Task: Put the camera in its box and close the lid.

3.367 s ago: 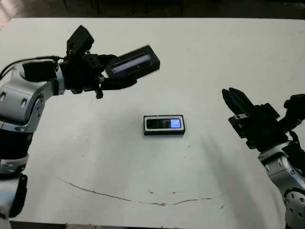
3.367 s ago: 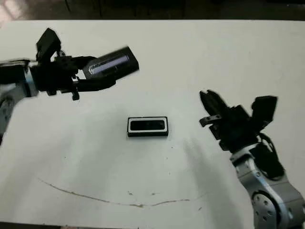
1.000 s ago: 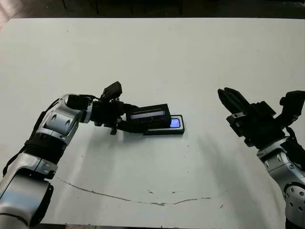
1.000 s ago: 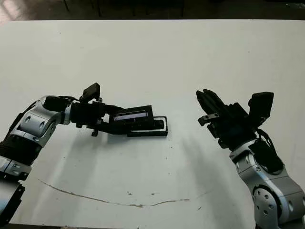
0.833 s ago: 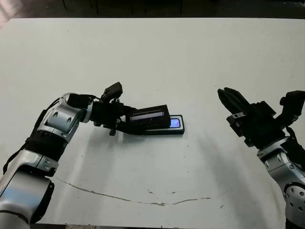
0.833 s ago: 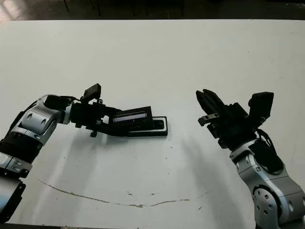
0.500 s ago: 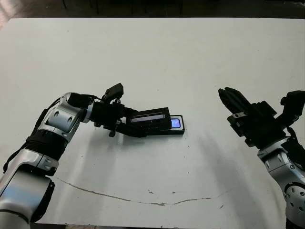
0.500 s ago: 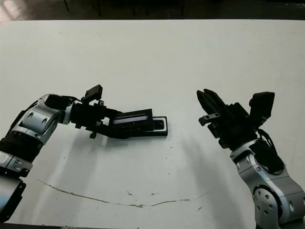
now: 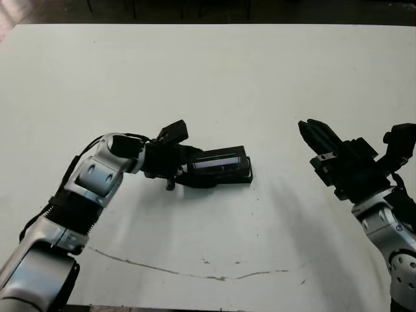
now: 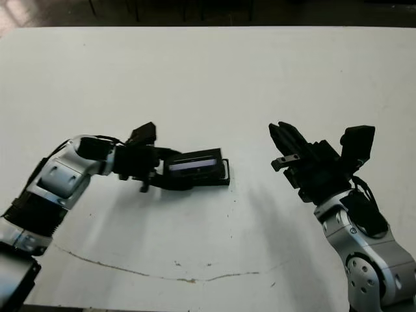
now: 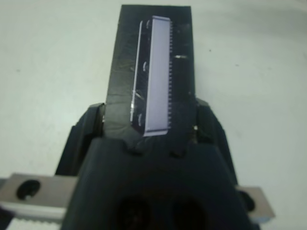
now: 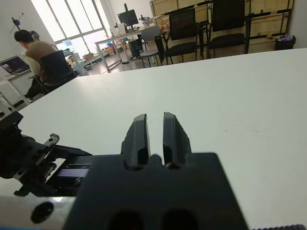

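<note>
Lid (image 9: 221,163), with its pale grey strip facing up, is pinched at one end by the left end effector (image 9: 188,170) and lies over the box (image 9: 246,177), covering nearly all of it. Right end effector (image 9: 316,139) hovers off to the box's right, well apart, fingers nearly together and holding nothing above the white table (image 9: 260,84).

My left gripper (image 9: 195,170) is clamped on the lid (image 9: 221,164), a flat black slab with a pale grey strip along its middle. The lid lies over the box (image 9: 246,176), covering nearly all of it; only the box's far end and white rim show. The camera is hidden beneath.
</note>
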{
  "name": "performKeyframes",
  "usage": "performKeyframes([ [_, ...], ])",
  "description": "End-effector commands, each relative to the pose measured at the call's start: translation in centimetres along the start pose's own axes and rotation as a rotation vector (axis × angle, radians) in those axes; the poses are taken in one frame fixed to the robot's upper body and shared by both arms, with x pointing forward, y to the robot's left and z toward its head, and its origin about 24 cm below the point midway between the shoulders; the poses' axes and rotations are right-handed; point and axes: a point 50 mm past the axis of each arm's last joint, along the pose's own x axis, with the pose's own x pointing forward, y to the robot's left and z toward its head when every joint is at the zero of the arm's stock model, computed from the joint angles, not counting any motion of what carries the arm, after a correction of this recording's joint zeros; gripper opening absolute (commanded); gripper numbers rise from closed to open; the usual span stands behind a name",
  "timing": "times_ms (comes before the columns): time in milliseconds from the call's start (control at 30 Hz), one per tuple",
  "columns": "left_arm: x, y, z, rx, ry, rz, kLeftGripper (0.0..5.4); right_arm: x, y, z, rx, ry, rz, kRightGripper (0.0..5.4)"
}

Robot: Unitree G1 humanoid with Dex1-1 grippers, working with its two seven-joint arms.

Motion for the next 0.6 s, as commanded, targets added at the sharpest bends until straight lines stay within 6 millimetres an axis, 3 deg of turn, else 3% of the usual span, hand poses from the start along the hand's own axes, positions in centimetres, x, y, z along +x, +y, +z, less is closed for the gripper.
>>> performKeyframes([
  [33,1.2,-1.4,-0.7,-0.006,0.039,-0.04,2.07,-0.3,-0.2,-0.3,-0.02,0.028,-0.012,0.0],
  [600,1.6,-1.3,0.6,0.04,0.097,-0.107,2.07,-0.5,0.0,-0.1,0.004,0.022,0.003,0.0],
])
